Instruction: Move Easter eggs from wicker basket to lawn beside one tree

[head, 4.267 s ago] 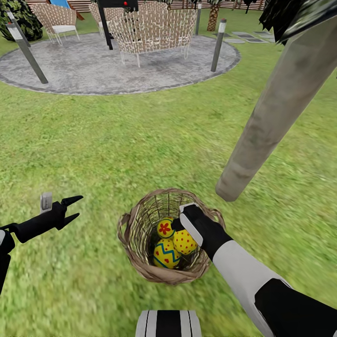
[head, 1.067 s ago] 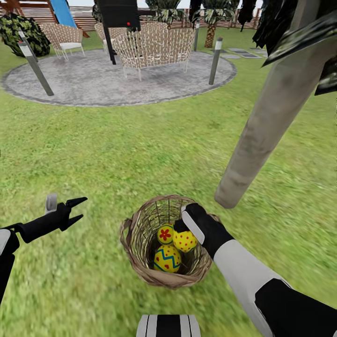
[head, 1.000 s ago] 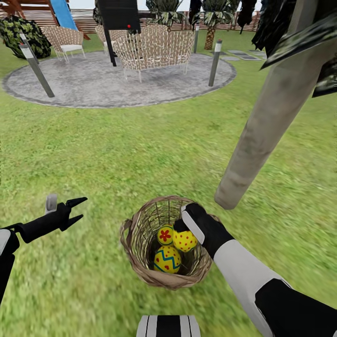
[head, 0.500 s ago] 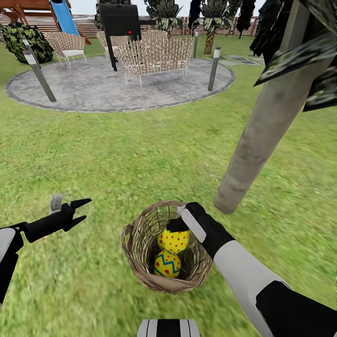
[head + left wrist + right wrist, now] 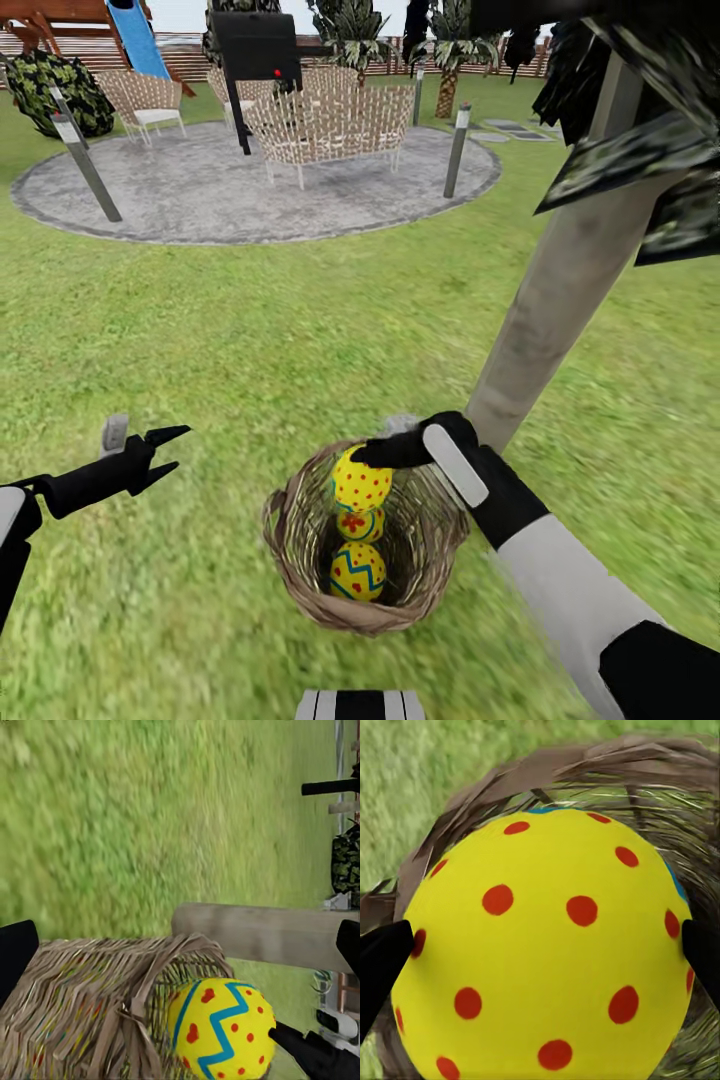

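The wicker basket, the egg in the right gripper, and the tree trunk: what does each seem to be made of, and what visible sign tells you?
Wicker basket: woven brown twigs, matt, seen in the open weave and braided rim.
Egg held by the right gripper: smooth, painted yellow with red dots; its material cannot be told.
Tree trunk: probably wood with smooth, pale grey-beige, mottled bark.

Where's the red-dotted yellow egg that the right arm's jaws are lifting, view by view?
Head view: the red-dotted yellow egg sits centre-low, above the basket's far rim.
Left wrist view: lower right, zigzag side facing, beside the basket.
Right wrist view: close-up, central.
Shared landmark: round brown woven-twig basket.
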Robot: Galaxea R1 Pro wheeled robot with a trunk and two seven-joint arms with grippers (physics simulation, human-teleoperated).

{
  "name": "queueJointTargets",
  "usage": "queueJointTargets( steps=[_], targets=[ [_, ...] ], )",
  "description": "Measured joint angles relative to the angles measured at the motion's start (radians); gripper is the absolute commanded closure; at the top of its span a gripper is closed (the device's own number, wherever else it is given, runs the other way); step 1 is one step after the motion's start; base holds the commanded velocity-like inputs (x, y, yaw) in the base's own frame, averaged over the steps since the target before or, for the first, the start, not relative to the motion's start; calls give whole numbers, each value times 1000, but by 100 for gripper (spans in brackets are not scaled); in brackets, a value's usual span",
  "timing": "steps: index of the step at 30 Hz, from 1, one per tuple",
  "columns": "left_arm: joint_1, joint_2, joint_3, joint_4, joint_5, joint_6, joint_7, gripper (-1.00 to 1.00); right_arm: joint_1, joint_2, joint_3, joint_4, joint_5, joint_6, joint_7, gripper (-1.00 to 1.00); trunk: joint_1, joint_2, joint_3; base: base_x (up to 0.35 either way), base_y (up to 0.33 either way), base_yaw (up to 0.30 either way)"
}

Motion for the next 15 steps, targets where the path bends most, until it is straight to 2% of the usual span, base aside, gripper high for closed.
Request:
queueJointTargets(
  steps=[1, 2, 3, 4, 5, 7, 8, 10, 11, 15],
  targets=[
    [0, 0, 0, 0, 0, 0, 0, -100, 1, -35, 1, -21, -64, 1, 2, 100, -4, 7, 3, 0, 0, 0],
    [0, 1, 0, 0, 0, 0, 0, -100, 6, -79, 0, -60, -153, 3, 10, 100, -8, 14, 6, -6, 0, 0],
    [0, 1, 0, 0, 0, 0, 0, -100, 21, -110, 1, -102, -215, 3, 23, 100, -12, 21, 9, -147, 0, 0],
    [0, 1, 0, 0, 0, 0, 0, -100, 41, -143, 2, -161, -260, 3, 48, 100, -15, 28, 13, -241, 0, 0],
    [0, 1, 0, 0, 0, 0, 0, -100, 52, -162, 2, -194, -272, 3, 71, 100, -19, 35, 16, -300, 0, 0],
    [-1, 1, 0, 0, 0, 0, 0, -100, 68, -192, 3, -234, -290, 2, 172, 100, -26, 49, 22, -325, 0, 0],
    [-1, 1, -1, 0, 0, 0, 0, -100, 71, -202, 3, -239, -297, 2, 234, 100, -30, 56, 25, -336, 0, 0],
    [0, 1, -2, 0, 0, 0, 0, -100, 80, -223, 3, -244, -302, 1, 400, 100, -38, 70, 31, -339, 0, 0],
    [0, 1, -2, -1, 0, 0, 0, -100, 92, -231, 5, -245, -296, 1, 489, 100, -42, 77, 34, -338, 0, 0],
    [-1, 0, -2, -3, 1, 1, 0, -100, 110, -237, 6, -247, -285, -9, 710, 100, -57, 105, 47, -127, 0, 0]
  ],
)
